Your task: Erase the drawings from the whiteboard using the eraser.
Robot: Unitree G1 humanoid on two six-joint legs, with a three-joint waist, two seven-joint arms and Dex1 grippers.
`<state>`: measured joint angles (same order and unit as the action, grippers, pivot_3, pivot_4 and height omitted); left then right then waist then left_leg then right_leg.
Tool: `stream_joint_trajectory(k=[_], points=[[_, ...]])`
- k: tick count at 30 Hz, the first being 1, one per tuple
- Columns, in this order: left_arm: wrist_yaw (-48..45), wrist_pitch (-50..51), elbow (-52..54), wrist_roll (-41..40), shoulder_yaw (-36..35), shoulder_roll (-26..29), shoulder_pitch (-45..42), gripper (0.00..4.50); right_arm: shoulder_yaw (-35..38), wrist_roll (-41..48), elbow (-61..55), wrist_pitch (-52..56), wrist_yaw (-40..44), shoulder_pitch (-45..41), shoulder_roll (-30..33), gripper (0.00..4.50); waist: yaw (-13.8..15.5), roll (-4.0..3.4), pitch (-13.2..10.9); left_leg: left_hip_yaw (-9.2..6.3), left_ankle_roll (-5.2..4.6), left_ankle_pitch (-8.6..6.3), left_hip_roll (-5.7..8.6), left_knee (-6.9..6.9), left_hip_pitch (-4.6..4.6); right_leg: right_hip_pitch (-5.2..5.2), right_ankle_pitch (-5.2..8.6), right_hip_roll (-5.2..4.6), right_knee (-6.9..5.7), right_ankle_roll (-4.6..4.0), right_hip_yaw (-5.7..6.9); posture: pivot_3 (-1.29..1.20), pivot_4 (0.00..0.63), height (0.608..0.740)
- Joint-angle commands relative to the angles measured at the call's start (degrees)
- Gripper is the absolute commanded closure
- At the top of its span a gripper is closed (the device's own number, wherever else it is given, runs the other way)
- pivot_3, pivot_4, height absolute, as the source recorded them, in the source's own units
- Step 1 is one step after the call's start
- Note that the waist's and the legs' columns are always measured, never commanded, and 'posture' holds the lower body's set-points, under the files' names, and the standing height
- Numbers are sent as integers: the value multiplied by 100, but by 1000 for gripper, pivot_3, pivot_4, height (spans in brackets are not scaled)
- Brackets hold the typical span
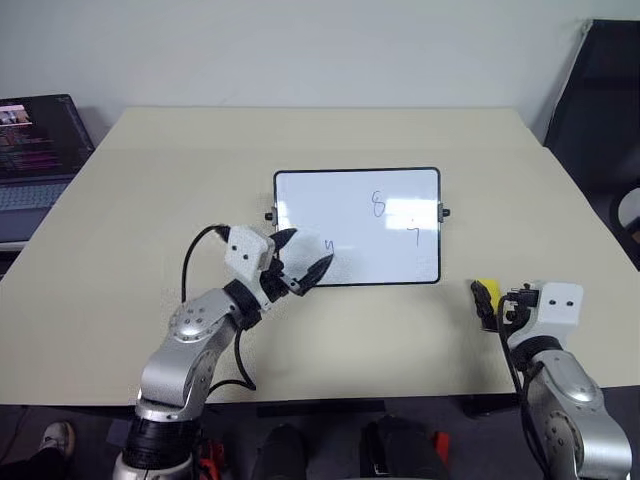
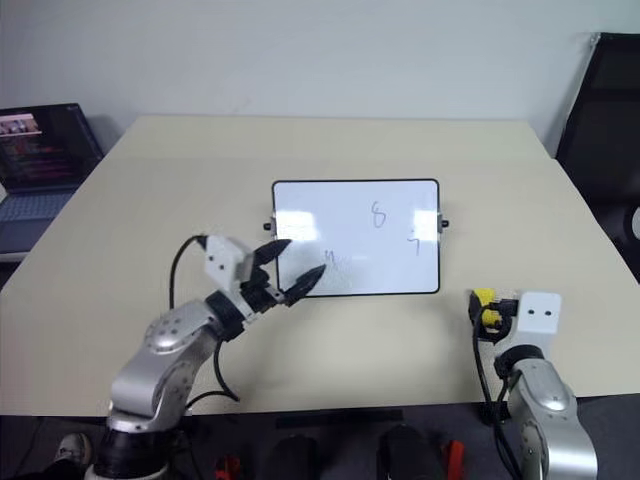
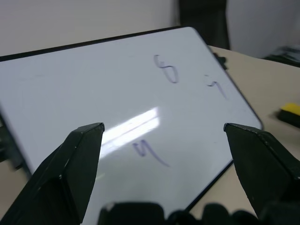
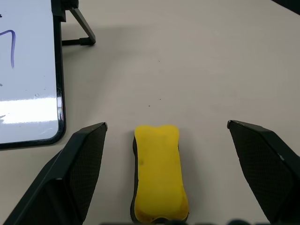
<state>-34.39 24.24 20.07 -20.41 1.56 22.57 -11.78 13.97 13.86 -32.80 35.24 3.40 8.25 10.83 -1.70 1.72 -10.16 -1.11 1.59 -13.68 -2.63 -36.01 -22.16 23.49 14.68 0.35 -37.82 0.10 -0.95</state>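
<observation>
On the worktop (image 1: 150, 200) right of the whiteboard (image 1: 357, 227), the eraser (image 4: 159, 173) lies between the right gripper's (image 4: 166, 129) open fingers, its long axis along them. The left gripper (image 1: 302, 258), fingers spread and empty, hovers at the board's near-left corner, farther off.

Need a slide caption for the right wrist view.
Open right claw straddles the yellow eraser on the table, beside the whiteboard corner.
</observation>
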Motion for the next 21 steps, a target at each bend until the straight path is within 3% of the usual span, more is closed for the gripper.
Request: stream_joint_trajectory(k=[1,6,21], points=[[-747,-164,-137,-24,382,298,-158,56,100,157,-232,422,-1,-114,92,0,-5,0,0,1,0,0,-1,1,0,0,0,1,0,0,0,0,150,740],[-1463,-118,-208,-127,713,583,-185,56,168,276,-97,842,12,-249,105,0,-3,-5,-3,-1,0,0,-3,2,-3,3,1,2,-1,-2,1,0,150,740],[-2168,-49,-210,-175,922,731,-325,56,388,452,368,1275,29,-736,82,0,-1,-9,-5,-4,-2,0,-5,1,-6,6,2,5,-3,-3,3,0,150,740]])
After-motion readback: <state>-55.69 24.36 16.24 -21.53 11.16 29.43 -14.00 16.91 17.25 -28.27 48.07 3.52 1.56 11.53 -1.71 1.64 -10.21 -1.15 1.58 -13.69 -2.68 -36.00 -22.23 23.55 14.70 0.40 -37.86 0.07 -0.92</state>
